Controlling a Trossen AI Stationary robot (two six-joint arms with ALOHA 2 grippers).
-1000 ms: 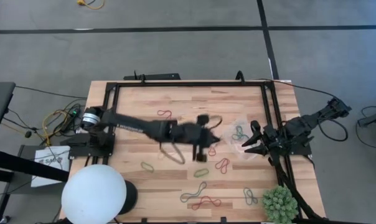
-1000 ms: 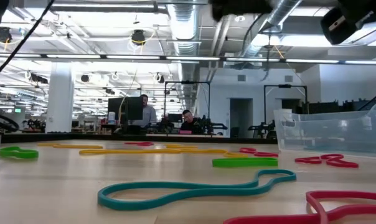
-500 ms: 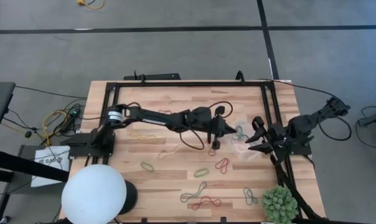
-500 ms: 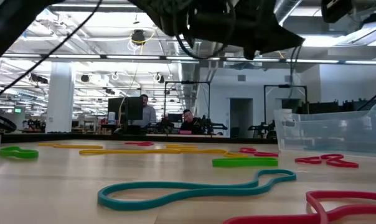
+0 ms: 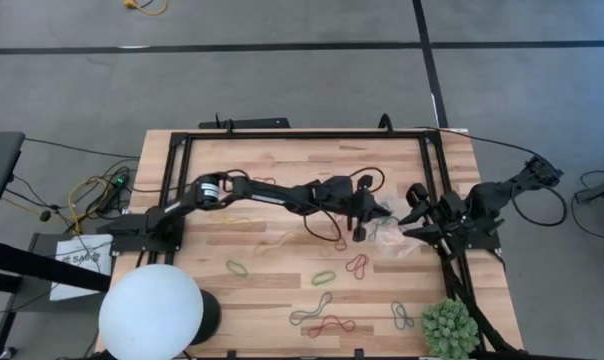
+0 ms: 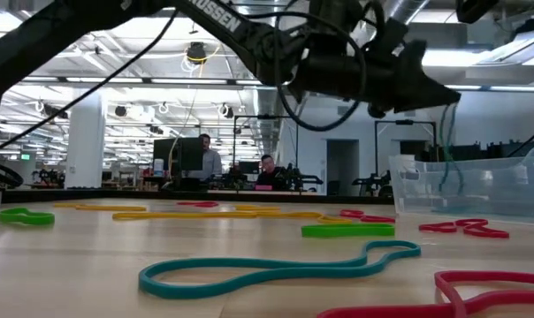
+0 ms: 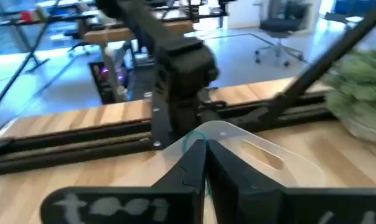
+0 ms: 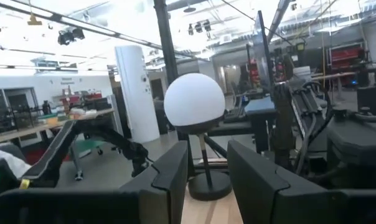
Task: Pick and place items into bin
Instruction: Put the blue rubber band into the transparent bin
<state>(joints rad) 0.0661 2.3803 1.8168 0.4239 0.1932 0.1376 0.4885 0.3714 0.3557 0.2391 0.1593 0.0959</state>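
My left gripper [image 5: 380, 212] reaches across the table and hovers over the clear plastic bin [image 5: 390, 232]. It is shut on a teal rubber band [image 6: 445, 141]. The low view shows the bin [image 6: 479, 187] at the right with the band dangling over it. My right gripper [image 5: 412, 214] stands open at the bin's right side, and I cannot tell whether it touches the wall. More bands lie flat on the wood: red [image 5: 357, 265], green [image 5: 324, 277], teal [image 5: 312, 306]. My left gripper pinches the teal band's upper end [image 7: 194, 142] between its two fingertips, which slant down from the table's left. The band is lifted clear and hangs slack below the fingers, with its lower part [image 6: 460, 201] down inside the bin.
A white globe lamp [image 5: 150, 312] stands at the near left corner and a spiky green plant [image 5: 449, 328] at the near right. A black frame [image 5: 302, 134] runs around the table. Other bands lie near the front edge [image 6: 276, 265].
My left gripper has travelled from the table's middle toward the right, ending over the bin. It stayed shut, and the teal band now hangs into the bin.
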